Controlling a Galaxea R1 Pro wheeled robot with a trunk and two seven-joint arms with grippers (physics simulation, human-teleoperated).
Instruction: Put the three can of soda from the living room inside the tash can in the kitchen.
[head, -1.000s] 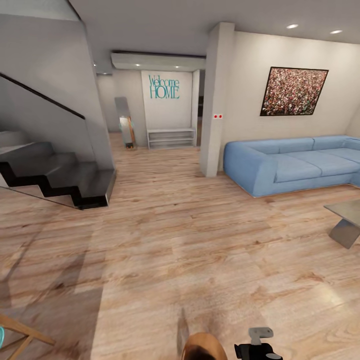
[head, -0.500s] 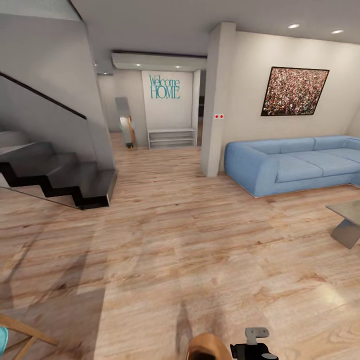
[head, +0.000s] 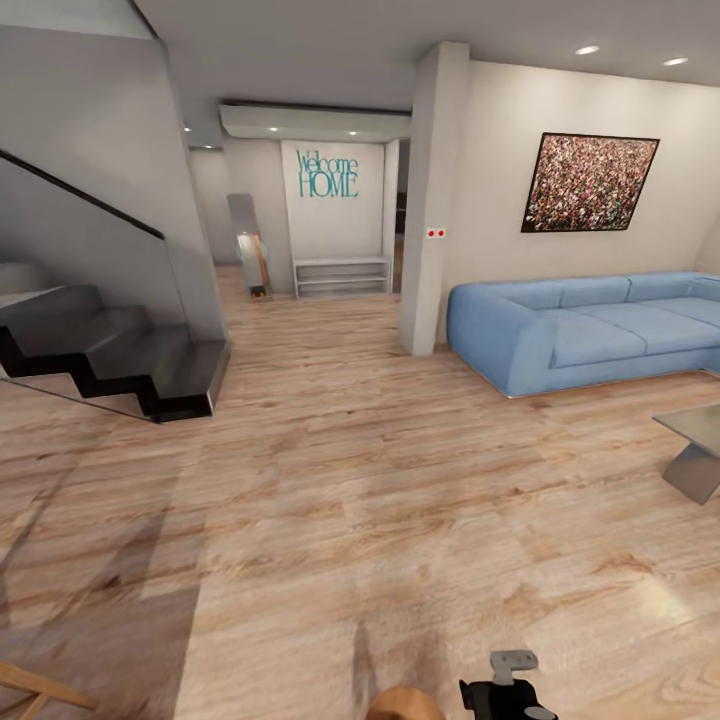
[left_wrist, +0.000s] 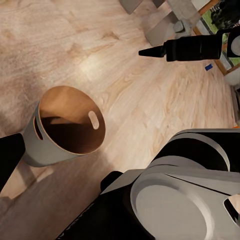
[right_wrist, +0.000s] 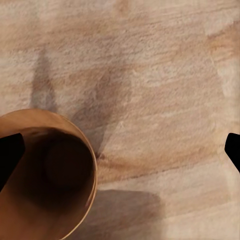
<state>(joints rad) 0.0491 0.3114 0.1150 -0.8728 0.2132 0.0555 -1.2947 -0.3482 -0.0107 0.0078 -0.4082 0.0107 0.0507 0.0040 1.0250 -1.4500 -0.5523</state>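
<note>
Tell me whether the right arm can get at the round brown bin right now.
Probably yes: the round brown bin sits right beside the right gripper, whose jaws stand wide open, and nothing lies between them.

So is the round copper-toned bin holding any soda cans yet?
It looks empty: the round copper-toned bin shows a bare dark inside, also in the left wrist view.

"Welcome HOME" sign in teal on far wall.
</note>
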